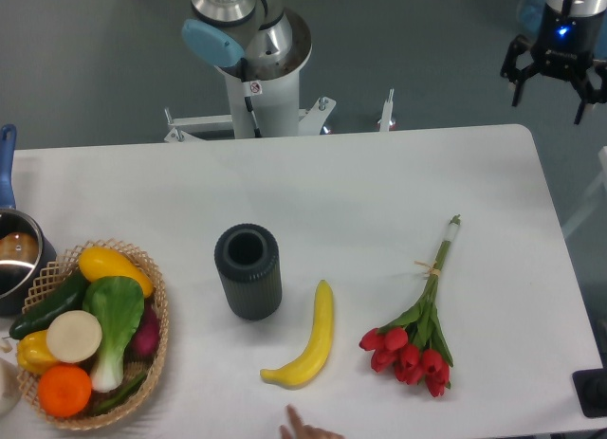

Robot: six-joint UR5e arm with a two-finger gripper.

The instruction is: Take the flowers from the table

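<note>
Fixed camera view. The fingers (pixel 555 82) hang spread apart and hold nothing, at the far right of the scene, beyond the far right corner of the desk (pixel 360 173) and above the grey floor. The arm's base column (pixel 258 88) stands behind the far edge of the desk, left of centre.

Objects on the desk: a dark ribbed cylindrical cup (pixel 248 270) stands upright near the middle, its opening facing up. A yellow banana (pixel 308 339) lies just right of the cup and nearer the front edge, apart from it, curving from its upper tip down to the left. A woven basket (pixel 95 335) at the near left holds assorted produce, including an orange, a yellow pepper, a green leafy vegetable and a dark cucumber. A pot with a blue handle (pixel 11 240) sits at the left edge, touching the basket. A fingertip (pixel 296 426) enters at the near edge, below the banana.

The flowers (pixel 417 335) lie flat on the desk at the near right, right of the banana and apart from it, well apart from the fingers, nearer and to the left of them. Nothing lies between the two. The long axis runs nearly near-to-far, tilted slightly: red blooms point near and left, stem ends far and right, with a light string tie around the stems partway along.
</note>
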